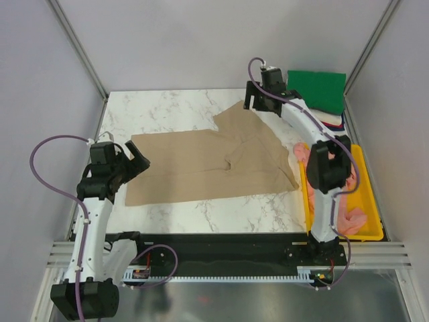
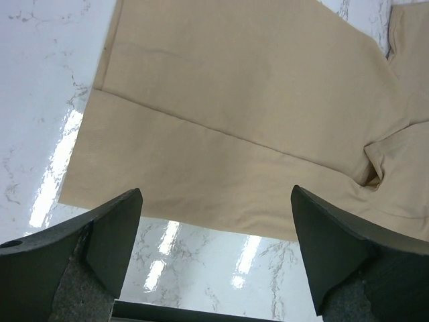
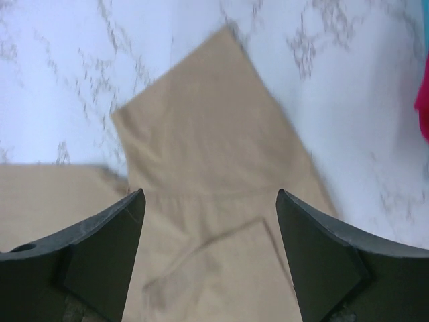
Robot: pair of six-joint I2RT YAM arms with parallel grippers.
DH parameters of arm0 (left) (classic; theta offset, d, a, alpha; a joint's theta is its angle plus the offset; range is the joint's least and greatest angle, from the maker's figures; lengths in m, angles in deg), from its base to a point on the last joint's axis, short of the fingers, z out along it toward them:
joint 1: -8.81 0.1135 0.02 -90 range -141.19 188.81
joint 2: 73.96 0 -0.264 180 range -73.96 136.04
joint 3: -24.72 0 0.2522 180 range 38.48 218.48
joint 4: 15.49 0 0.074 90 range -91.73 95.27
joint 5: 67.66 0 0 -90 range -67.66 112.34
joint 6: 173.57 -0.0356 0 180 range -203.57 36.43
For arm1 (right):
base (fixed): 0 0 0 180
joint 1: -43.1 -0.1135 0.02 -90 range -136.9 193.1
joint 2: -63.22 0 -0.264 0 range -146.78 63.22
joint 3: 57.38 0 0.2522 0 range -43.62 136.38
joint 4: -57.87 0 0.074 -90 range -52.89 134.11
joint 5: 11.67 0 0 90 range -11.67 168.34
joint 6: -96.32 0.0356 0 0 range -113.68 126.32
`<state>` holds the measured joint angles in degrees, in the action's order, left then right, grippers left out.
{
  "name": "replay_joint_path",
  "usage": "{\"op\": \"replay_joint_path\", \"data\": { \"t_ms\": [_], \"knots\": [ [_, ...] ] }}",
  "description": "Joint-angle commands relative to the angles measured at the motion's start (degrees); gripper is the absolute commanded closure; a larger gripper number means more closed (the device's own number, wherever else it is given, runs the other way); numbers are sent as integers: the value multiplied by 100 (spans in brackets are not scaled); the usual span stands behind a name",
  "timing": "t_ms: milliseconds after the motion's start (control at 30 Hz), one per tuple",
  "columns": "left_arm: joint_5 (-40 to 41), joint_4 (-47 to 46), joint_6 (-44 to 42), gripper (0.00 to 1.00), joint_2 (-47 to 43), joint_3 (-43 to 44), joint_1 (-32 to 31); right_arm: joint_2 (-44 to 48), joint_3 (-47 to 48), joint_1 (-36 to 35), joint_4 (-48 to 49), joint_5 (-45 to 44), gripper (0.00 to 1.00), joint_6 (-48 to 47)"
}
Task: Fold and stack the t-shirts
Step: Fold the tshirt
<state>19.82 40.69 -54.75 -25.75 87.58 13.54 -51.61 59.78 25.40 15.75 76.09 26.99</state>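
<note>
Your tan shirt [image 1: 208, 168] lies spread across the middle of the table [image 1: 167, 107]. Its hem is to the left, and one sleeve points toward the middle of the far edge. The cloth is mostly flat, with a few creases near its right side.

Your right arm rises from its base, bends at the elbow above the tray [image 1: 367, 236] and reaches far back. The right gripper [image 1: 251, 100] sits over that far sleeve. Its fingers are spread wide with nothing between them, and the wrist view shows the sleeve tip just ahead of them. They do not touch the cloth.

Your left arm stands nearly upright, with its wrist turned right. The left gripper [image 1: 139, 161] is at the shirt's hem edge, also spread wide and holding nothing.

A folded green shirt [image 1: 316, 89] tops a stack at the far right corner. A pink shirt [image 1: 353, 218] lies crumpled in the tray.
</note>
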Motion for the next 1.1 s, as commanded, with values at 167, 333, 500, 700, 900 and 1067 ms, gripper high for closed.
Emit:
{"op": "replay_joint_path", "data": {
  "t_ms": [167, 333, 500, 700, 900, 1067],
  "knots": [
    [103, -40, -315, 1, -83, -50, -51, -2780, 3150, 55, 109, -505, 13, -713],
    [68, -49, -324, 2, -39, -59, -130, -3703, 3951, 55, 524, -619, 7, -590],
    [42, -67, -333, 2, -22, -67, -139, -4275, 4320, 47, 964, -725, 4, -485],
    [50, -84, -333, 3, -48, -94, -139, -4689, 4435, -23, 1149, -471, 14, -467],
    [42, -93, -342, 3, -22, -85, -139, -4707, 4356, -41, 1114, -137, 41, -414],
    [50, -93, -342, 3, -39, -85, -139, -4663, 4251, -41, 1052, 75, 69, -317]
  ]
}}
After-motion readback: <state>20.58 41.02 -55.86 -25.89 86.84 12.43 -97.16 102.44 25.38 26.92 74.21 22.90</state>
